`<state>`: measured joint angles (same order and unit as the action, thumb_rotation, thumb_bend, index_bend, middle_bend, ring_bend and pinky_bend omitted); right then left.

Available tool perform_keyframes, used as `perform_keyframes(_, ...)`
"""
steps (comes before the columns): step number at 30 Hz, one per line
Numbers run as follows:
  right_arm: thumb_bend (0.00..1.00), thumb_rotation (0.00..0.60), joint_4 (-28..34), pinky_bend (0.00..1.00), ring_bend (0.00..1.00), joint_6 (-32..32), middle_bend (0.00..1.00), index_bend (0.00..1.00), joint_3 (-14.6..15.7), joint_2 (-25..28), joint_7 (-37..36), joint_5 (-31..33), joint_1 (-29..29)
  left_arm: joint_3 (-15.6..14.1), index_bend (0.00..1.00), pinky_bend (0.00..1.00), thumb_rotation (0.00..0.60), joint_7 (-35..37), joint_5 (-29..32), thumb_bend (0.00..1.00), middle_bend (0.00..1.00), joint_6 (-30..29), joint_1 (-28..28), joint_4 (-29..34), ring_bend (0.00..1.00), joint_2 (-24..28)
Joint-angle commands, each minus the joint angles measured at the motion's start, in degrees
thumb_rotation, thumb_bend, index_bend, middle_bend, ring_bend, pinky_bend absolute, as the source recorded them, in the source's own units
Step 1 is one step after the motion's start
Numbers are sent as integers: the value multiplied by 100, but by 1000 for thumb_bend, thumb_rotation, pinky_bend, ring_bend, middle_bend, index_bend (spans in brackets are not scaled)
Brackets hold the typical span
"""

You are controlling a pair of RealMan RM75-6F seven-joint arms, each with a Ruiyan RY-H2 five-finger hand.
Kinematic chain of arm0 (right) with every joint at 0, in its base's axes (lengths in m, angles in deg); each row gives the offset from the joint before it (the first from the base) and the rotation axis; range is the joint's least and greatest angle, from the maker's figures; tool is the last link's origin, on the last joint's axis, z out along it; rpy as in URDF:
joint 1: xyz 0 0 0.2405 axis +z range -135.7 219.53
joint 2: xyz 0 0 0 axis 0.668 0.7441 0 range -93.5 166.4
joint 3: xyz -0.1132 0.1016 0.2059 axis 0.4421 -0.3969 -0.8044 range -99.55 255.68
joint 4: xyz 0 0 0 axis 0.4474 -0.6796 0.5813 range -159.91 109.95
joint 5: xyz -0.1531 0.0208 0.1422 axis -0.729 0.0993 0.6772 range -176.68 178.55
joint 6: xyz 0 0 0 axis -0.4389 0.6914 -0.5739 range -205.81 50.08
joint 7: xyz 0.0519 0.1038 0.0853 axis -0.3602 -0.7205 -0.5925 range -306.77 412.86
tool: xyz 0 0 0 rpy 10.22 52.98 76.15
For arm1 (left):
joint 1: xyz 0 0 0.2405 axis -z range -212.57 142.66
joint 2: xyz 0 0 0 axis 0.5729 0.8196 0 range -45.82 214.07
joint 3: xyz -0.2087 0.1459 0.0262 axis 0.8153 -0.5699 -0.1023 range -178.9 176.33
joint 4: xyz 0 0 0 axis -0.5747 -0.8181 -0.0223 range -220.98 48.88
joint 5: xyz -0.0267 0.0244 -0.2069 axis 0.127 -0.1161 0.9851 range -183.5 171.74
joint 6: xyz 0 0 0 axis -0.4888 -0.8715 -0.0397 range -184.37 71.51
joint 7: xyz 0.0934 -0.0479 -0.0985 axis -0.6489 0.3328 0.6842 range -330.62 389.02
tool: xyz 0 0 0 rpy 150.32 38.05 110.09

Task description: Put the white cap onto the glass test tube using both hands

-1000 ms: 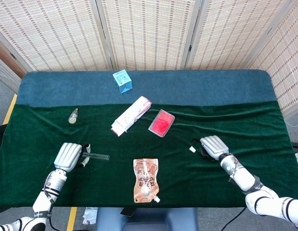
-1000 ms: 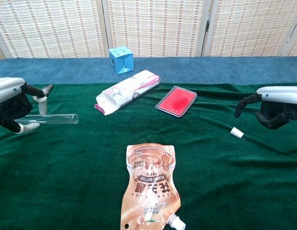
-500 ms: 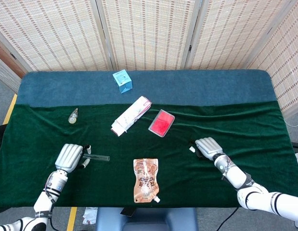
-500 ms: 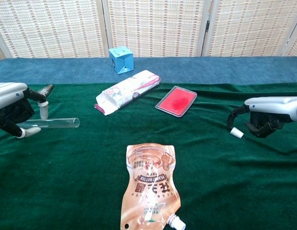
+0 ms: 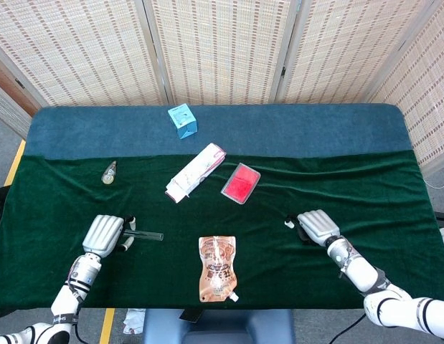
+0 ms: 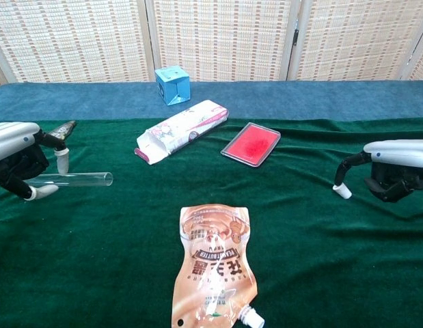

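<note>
Green velvet cloth [image 6: 95, 260] covers the near table, and nearest me lies an orange spouted pouch [image 6: 211, 270], flat, spout toward the front edge

My left hand [image 6: 16, 157] has the glass test tube [image 6: 78, 180] clamped at its closed end, fingers wrapped round it; tube is roughly horizontal, open mouth pointing toward table centre, and I can't tell whether it hangs just above the cloth or rests on it. In the head view same hand [image 5: 103, 233], tube [image 5: 146, 234] sticking out to the right of it

My right hand [image 6: 392, 174] is low at the right side, fingers curled under the palm. One fingertip meets the top of the white cap [image 6: 342, 189], which sits tilted on the cloth. I can't tell if the cap is pinched or just touched. Head view: hand [image 5: 316, 226], cap [image 5: 289, 223] right at its left edge

Cap and tube are well apart, pouch between them

Further back: red flat case [image 6: 251, 143], white carton [image 6: 180, 131] lying open-ended beside it, small clear-and-grey correction tape [image 5: 108, 172] at far left

Farthest, on the blue cloth strip [image 6: 320, 99], a blue cube box [image 6: 172, 85]
</note>
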<state>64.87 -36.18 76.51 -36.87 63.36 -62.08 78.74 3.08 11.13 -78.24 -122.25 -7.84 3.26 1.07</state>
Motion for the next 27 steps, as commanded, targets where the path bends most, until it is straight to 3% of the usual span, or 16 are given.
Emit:
perform_keyframes(1, 1000, 600, 127, 1000, 1000, 120, 960, 266, 72, 98, 60, -15, -83, -2, 677, 841, 600, 3, -8, 486, 921, -2, -3, 6, 829, -2)
perform_keyframes(10, 1000, 600, 271, 1000, 1000, 302, 960, 265, 164, 204, 177, -10, -184, -26, 677, 841, 600, -36, -13, 486, 921, -7, -31, 47, 830, 20)
perform_keyframes(18, 999, 600, 514, 1000, 1000, 945, 960, 266, -19, 393, -125, -460, -405, -8, 677, 841, 600, -4, -47, 486, 921, -81, -74, 75, 829, 73)
perform_keyframes(21, 901, 600, 458, 1000, 1000, 1097, 960, 266, -88, 382, -36, -461, -426, 6, 677, 841, 600, 13, -46, 485, 921, -80, -75, 82, 830, 73)
perform_keyframes(22, 813, 600, 436, 1000, 1000, 1116, 960, 266, -104, 355, 26, -441, -417, 7, 677, 841, 600, 7, -43, 486, 921, -75, -72, 78, 830, 67)
perform_keyframes(25, 684, 600, 335, 1000, 1000, 1114, 960, 266, -119, 228, 260, -395, -361, 7, 677, 841, 600, -31, -29, 486, 921, -57, -65, 80, 830, 51)
perform_keyframes(27, 639, 600, 264, 1000, 1000, 1068, 960, 265, -104, 144, 418, -368, -316, 6, 677, 842, 600, -66, -17, 485, 921, -54, -64, 87, 830, 47)
